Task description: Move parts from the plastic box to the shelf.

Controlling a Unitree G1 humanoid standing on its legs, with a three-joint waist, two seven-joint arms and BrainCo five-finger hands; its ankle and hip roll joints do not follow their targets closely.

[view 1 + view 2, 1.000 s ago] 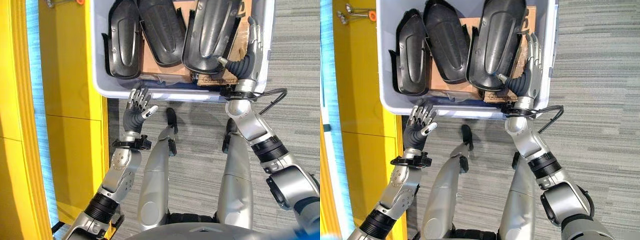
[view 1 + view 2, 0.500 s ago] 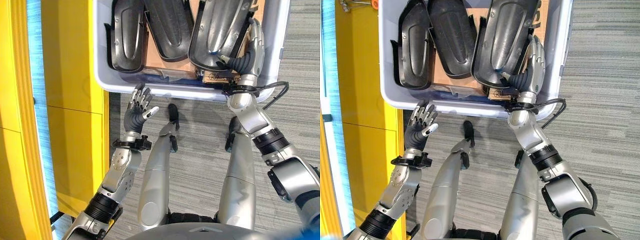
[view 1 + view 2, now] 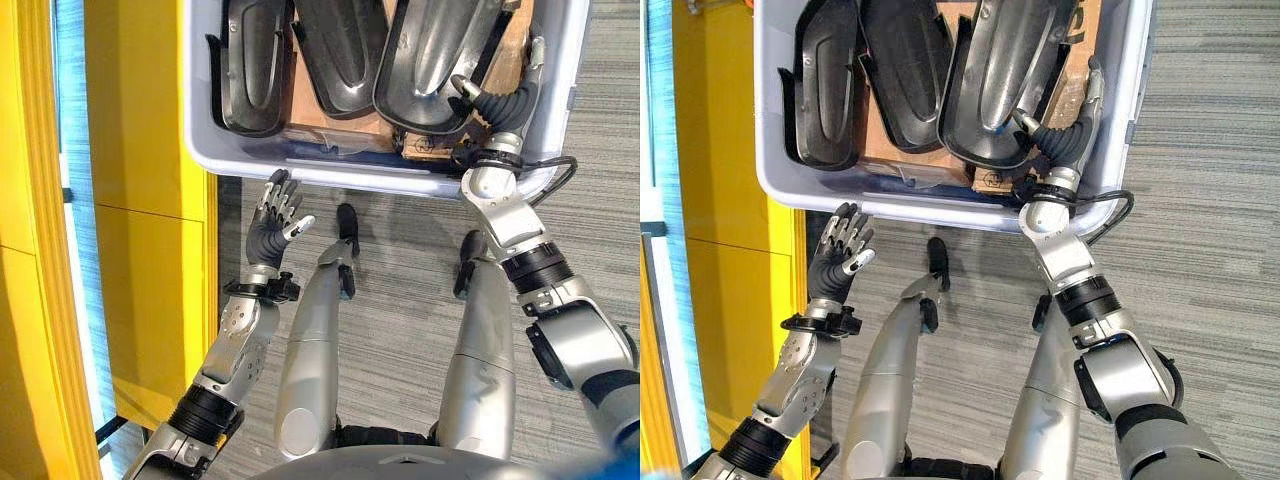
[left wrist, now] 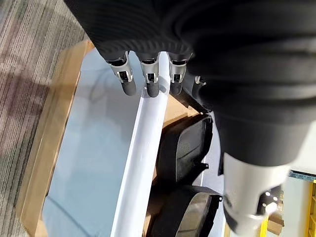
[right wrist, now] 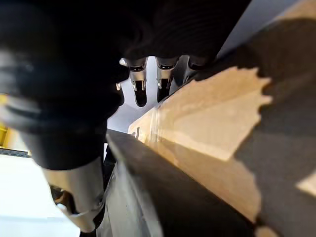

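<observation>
Grey striped carpet, yellow shelf (image 3: 150,200) alongside. The plastic box (image 3: 210,150) holds three black parts. My right hand (image 3: 1070,135) reaches to clasp the part (image 3: 1005,70) at the box's right wall; next I lift clear. Left hand (image 3: 272,215) spread, idle.

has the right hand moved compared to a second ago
Yes. The right hand has reached deeper into the plastic box, further past its near rim.
</observation>
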